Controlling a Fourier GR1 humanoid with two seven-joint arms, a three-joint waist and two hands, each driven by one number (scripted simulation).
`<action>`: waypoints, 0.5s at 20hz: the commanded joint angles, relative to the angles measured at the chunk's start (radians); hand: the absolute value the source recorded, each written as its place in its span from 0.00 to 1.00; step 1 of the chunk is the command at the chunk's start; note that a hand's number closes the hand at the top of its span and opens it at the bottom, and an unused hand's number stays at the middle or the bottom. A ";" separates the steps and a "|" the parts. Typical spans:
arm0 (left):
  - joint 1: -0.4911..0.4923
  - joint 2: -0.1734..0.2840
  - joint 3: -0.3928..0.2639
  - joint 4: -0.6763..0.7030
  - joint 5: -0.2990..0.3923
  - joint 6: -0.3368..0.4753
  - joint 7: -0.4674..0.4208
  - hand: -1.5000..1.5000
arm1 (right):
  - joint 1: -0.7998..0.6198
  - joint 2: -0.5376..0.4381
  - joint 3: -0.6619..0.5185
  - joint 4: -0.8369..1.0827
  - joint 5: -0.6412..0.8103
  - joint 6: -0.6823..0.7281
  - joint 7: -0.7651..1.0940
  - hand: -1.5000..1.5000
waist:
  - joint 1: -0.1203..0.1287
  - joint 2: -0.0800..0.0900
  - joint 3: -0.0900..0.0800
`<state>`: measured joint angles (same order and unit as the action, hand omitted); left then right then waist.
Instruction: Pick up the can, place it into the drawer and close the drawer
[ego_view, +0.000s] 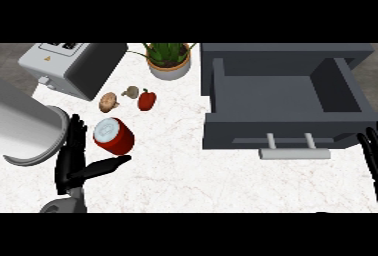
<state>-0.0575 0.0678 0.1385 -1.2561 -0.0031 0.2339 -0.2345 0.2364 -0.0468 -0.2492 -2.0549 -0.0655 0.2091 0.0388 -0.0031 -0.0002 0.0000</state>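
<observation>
Spread open with fingers straight, the left hand sits at seven o'clock, just beside the tilted red can. Rigid, smooth and probably light, it suits a grasp across its sides. At four o'clock the right hand rests, fingers up, beside the open drawer.

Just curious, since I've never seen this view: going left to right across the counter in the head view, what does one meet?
Toaster → left hand → red can → red pepper → potted plant → open drawer → right hand.

Black left hand, slim fingers; grey wrist cuff.
</observation>
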 joint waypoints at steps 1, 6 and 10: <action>0.021 -0.051 -0.018 0.073 -0.012 0.027 -0.075 0.00 | 0.043 0.029 0.027 -0.035 0.047 -0.002 -0.017 0.00 | -0.001 0.000 0.000; 0.005 0.004 0.028 0.087 0.044 -0.019 -0.047 0.00 | -0.017 0.036 0.053 -0.018 0.067 -0.031 0.026 0.00 | 0.002 0.000 0.000; -0.045 0.003 0.039 0.188 0.052 -0.009 -0.085 0.00 | -0.019 0.019 0.014 -0.017 0.027 -0.007 0.016 0.00 | 0.000 0.000 0.000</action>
<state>-0.0816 0.0682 0.1759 -1.1167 0.0403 0.2250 -0.3111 0.2253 -0.0333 -0.2380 -2.0674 -0.0461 0.2032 0.0540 -0.0027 -0.0002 0.0000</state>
